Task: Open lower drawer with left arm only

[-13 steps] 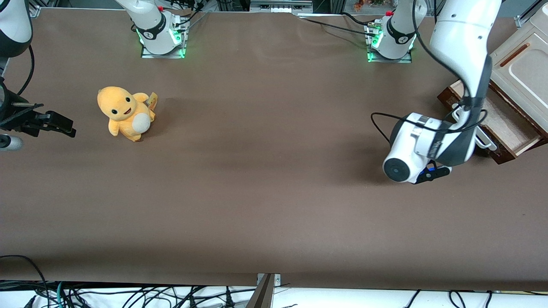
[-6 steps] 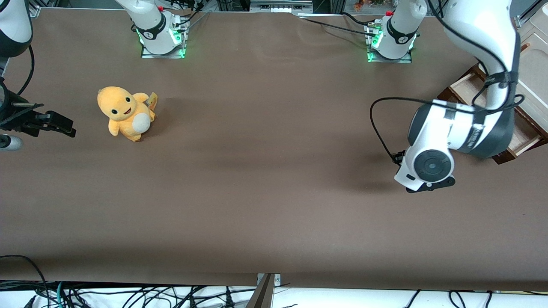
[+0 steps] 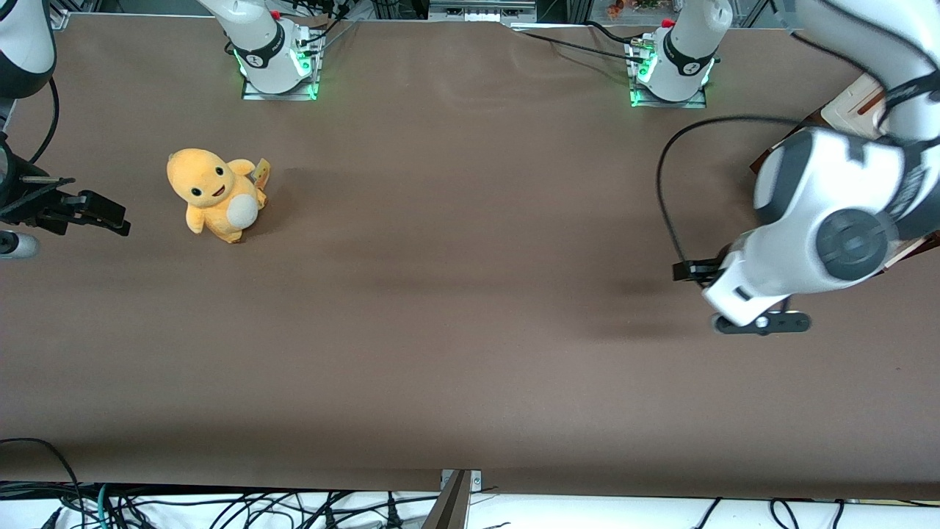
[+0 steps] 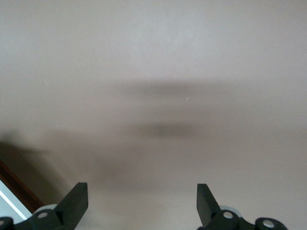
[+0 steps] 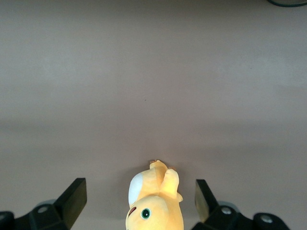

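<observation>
One gripper [image 4: 141, 203], fingers spread and empty above the table [image 3: 440, 294]; one plush toy [image 3: 214, 194]

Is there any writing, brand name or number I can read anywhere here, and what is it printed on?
None can be read.
Plush toy: its small tag is too small to read.
Arm bases: dark bands bear marks too small to read.
Left arm's gripper, open above the bare table: no markings.

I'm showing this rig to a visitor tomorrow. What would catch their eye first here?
Probably the orange plush toy, alone on the brown table toward the parked arm's end. Next, the big white left arm at its own end, hiding most of the lower drawer, its gripper open above bare tabletop.
</observation>
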Robot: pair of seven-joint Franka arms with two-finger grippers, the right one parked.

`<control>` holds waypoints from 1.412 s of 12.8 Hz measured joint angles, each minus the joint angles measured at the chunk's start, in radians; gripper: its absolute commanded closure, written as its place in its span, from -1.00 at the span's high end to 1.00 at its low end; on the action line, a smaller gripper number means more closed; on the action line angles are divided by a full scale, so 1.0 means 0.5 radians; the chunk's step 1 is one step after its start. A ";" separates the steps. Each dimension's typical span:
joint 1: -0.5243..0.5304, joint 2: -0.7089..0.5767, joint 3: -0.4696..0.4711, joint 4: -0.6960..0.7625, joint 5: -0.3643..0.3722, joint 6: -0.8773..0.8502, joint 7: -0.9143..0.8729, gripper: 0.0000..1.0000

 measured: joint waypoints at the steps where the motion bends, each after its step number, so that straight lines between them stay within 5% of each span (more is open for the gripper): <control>1: 0.033 -0.083 0.000 -0.045 -0.005 0.050 0.060 1.00; 9: 0.153 -0.718 0.045 -0.586 -0.099 0.148 0.330 1.00; 18: 0.165 -0.945 0.084 -0.826 -0.150 0.227 0.239 1.00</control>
